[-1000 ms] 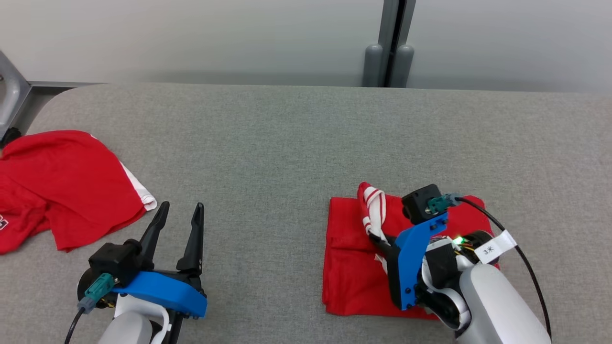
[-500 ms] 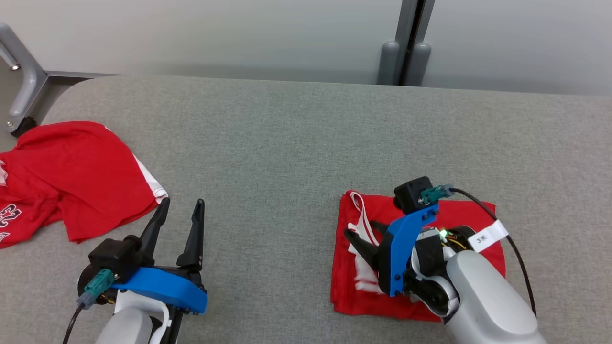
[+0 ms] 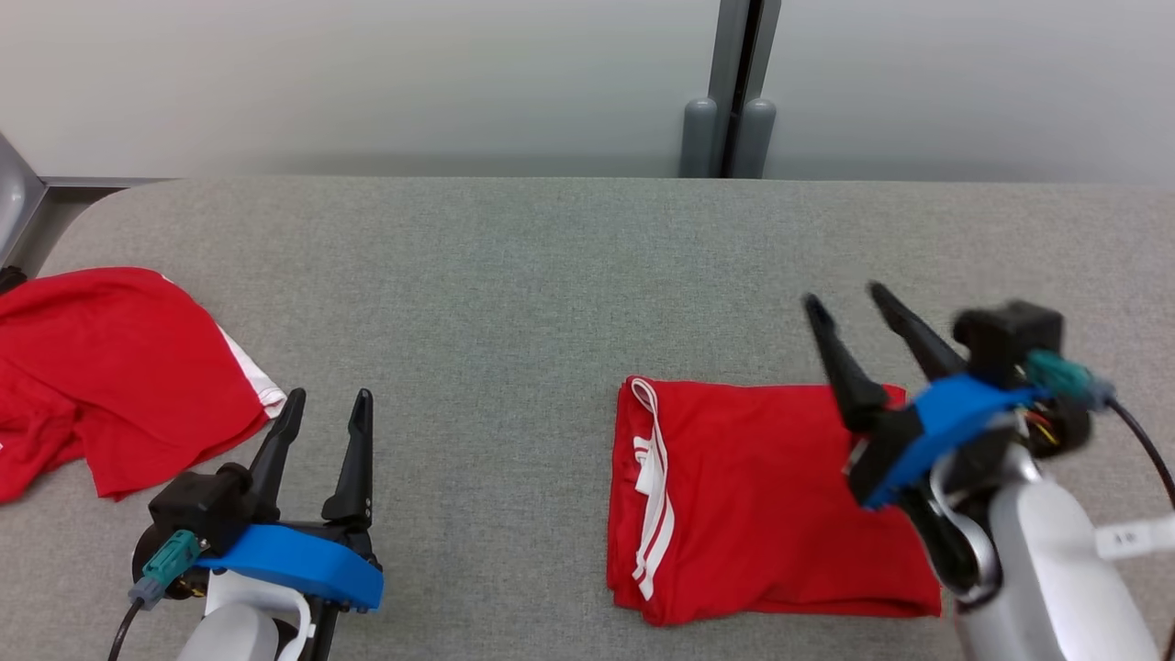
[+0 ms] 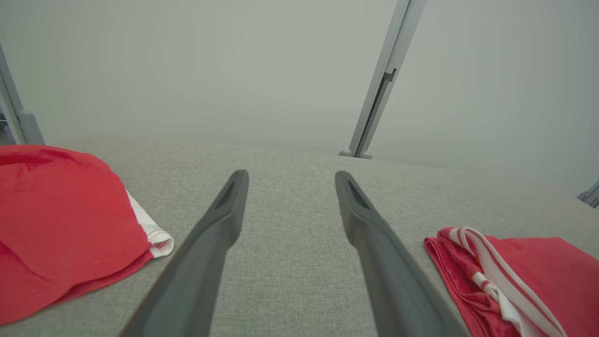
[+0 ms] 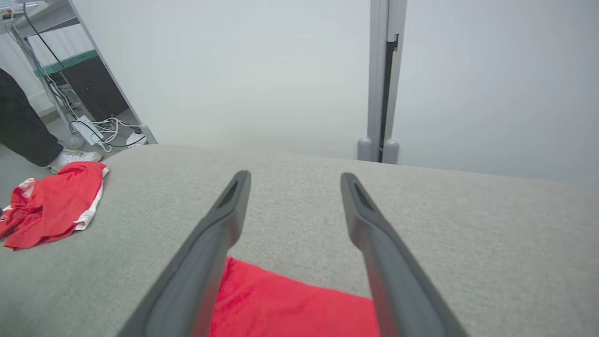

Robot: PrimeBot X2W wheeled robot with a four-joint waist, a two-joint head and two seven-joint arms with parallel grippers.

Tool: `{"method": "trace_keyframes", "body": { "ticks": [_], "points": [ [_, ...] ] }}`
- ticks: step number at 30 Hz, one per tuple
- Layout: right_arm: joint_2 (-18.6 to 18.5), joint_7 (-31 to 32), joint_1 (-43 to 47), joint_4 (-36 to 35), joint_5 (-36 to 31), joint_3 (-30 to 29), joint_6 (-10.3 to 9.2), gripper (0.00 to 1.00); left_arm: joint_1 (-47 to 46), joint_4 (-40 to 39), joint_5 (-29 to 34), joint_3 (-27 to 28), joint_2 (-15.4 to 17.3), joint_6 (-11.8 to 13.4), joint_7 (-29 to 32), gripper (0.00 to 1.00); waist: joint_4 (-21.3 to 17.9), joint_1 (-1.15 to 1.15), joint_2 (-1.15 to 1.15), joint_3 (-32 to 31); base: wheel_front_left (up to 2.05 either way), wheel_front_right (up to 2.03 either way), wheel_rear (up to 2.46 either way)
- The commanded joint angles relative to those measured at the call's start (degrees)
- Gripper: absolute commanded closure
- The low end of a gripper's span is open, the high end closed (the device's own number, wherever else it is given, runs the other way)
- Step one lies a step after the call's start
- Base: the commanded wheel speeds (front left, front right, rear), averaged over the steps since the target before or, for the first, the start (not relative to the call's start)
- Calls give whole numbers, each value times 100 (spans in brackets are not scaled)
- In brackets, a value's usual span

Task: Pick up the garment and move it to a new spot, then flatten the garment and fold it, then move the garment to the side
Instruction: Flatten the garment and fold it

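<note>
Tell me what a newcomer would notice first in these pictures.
The neatly folded red garment with white stripes, lying right of centre on the grey table, draws the eye first. The right gripper hangs open above its right side. A second, crumpled red garment lies at the table's left edge, left of the open left gripper.

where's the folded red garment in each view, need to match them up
Head view: the folded red garment lies right of centre, low in the picture, on the grey table.
Left wrist view: lower right corner, with its white stripes facing the camera.
Right wrist view: at the bottom edge, centre.
Shared landmark: the grey post at the wall behind the table, also seen at and.
</note>
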Motion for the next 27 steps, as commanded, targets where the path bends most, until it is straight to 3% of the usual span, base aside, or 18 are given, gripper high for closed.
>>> {"method": "trace_keyframes", "body": {
  "ticks": [1,7,8,9,10,20,27],
  "points": [
    [-27,-215,407,-81,-350,-288,3,0,71,-45,31,17,11,20,-26,0,-12,0,0,8,0,0,0],
    [23,-690,981,212,-945,-579,3,0,10,-96,61,47,-12,11,-26,0,-8,0,0,89,0,0,0],
    [38,-778,1037,336,-1027,-575,3,52,-11,-105,61,49,-15,8,-26,0,-3,0,0,106,0,0,0],
    [52,-848,1057,475,-1151,-523,3,59,-28,-112,83,55,-8,8,-26,0,-3,0,0,123,0,0,0],
    [62,-913,1042,634,-1232,-429,3,100,-44,-113,109,59,10,14,-26,0,-2,0,0,137,0,0,0],
    [59,-952,213,2275,-335,1309,3,100,-252,-20,189,-152,-67,-33,-9,0,287,0,0,140,0,0,0],
    [58,-700,-286,2802,334,2444,3,100,-366,39,167,-347,-74,-68,7,0,534,0,0,168,0,0,0]
  ]
}}
